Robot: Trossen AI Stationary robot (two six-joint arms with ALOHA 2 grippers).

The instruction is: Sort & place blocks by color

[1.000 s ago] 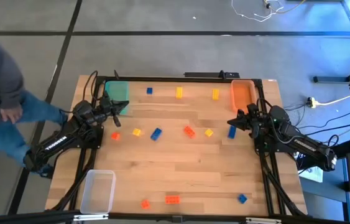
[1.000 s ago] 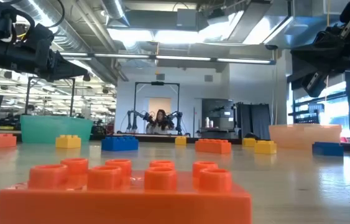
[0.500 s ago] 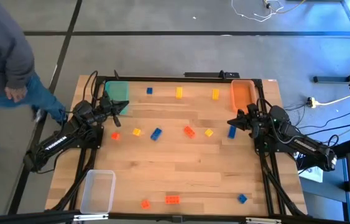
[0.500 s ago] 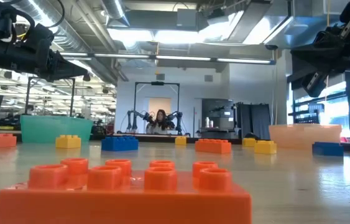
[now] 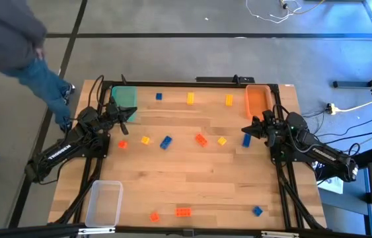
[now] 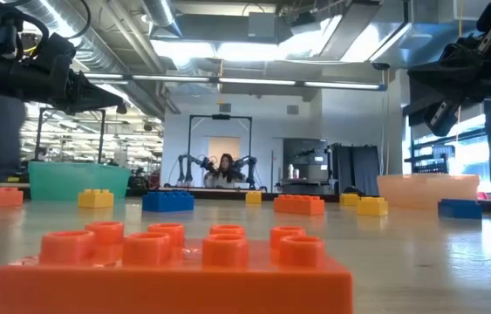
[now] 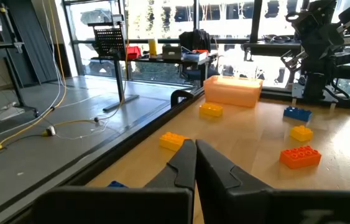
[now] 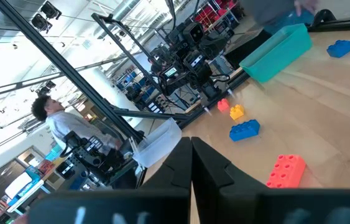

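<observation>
Across the table [image 5: 192, 185] blocks [image 5: 201, 139] lie unmarked; left hand [image 5: 123, 114] and right hand [image 5: 245, 130] each pressed shut.

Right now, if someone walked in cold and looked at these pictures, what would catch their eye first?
Probably the red-orange block filling the low view's foreground, at the table's near edge. From above, small blue, yellow and red-orange blocks lie scattered over the wooden table, with a green tray and an orange tray at the far corners. The left gripper and right gripper, both shut and empty, wait at opposite sides while a person passes on the left.
</observation>
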